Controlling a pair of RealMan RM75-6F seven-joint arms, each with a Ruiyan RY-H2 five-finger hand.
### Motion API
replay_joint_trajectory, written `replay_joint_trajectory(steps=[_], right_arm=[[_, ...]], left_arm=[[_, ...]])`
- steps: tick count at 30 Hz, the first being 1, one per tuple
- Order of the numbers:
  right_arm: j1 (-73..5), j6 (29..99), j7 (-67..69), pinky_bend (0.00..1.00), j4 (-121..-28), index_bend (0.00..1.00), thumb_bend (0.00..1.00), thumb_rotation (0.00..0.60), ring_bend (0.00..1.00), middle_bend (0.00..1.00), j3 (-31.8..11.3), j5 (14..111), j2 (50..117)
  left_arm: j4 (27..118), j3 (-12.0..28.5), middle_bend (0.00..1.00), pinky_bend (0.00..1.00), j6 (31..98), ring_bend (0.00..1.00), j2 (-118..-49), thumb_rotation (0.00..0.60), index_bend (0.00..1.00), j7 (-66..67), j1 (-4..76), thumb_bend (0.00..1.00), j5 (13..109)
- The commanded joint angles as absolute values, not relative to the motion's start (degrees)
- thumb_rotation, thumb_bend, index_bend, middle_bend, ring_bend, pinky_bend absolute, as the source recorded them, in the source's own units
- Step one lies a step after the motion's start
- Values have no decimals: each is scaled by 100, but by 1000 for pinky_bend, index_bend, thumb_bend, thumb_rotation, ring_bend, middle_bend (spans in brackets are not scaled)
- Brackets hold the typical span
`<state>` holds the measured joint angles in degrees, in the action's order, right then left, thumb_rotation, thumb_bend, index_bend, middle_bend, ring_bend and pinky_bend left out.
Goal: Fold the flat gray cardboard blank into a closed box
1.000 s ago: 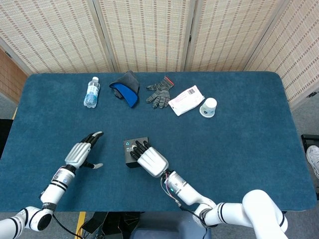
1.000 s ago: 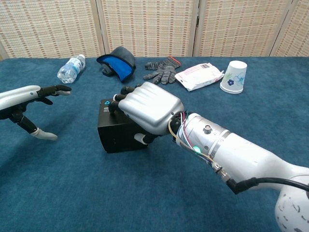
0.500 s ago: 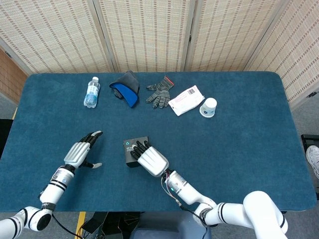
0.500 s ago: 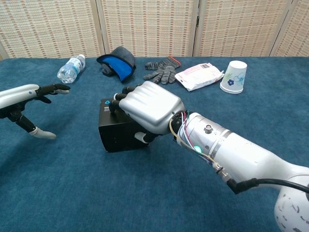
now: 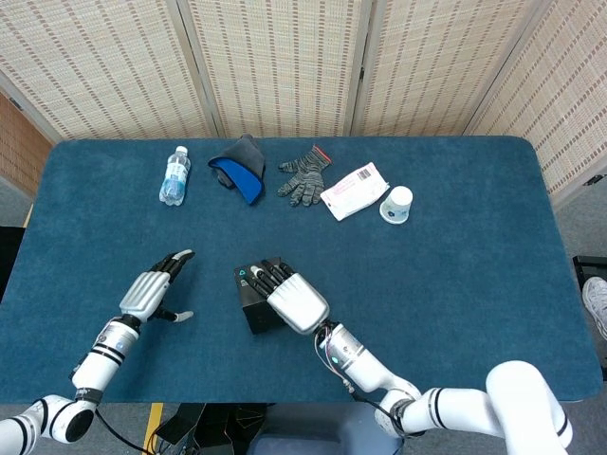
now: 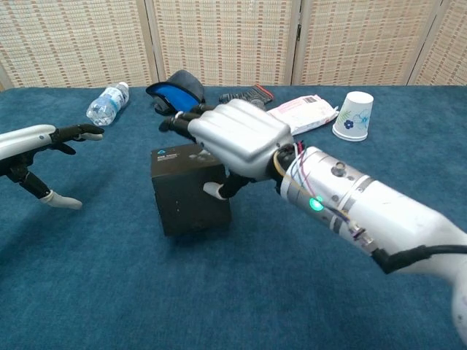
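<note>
The folded dark gray box (image 5: 254, 305) (image 6: 188, 195) stands closed on the blue table, a small blue mark on its top. My right hand (image 5: 294, 300) (image 6: 237, 135) hovers over its right half. The fingers (image 6: 181, 120) stretch out spread above the top, and the thumb tip touches the box's front face. My left hand (image 5: 150, 292) (image 6: 36, 142) is open, well to the left of the box, holding nothing.
Along the far side of the table lie a water bottle (image 5: 174, 175), a blue-lined dark cap (image 5: 239, 169), a gray glove (image 5: 303, 176), a white packet (image 5: 353, 191) and an upturned paper cup (image 5: 396, 204). Woven screens stand behind the table.
My right hand has risen from the box top, its fingers now straighter and higher. The box has turned slightly and shifted a little toward me. The left hand barely moved.
</note>
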<state>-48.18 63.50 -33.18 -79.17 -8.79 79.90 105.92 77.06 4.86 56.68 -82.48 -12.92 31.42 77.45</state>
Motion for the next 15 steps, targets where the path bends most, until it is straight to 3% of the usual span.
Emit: replay_joint_trajectory(steps=[1, 7, 15], right_arm=[[-4411, 6536, -3031, 268, -9010, 63, 270, 600, 134, 129, -1120, 7545, 9801], [-3803, 6703, -2489, 279, -10085, 64, 270, 600, 134, 166, -1089, 7105, 8615], [-2914, 7162, -1762, 321, -10395, 189, 294, 600, 198, 273, -576, 7305, 7335]], left_arm=[[7806, 507, 0, 131, 5735, 0, -8167, 600, 0, -1236, 3088, 76, 7696], [8216, 611, 0, 131, 5945, 0, -7830, 600, 0, -952, 2913, 77, 7424], [8657, 679, 0, 131, 6735, 0, -7478, 600, 0, -102, 2456, 78, 7079]])
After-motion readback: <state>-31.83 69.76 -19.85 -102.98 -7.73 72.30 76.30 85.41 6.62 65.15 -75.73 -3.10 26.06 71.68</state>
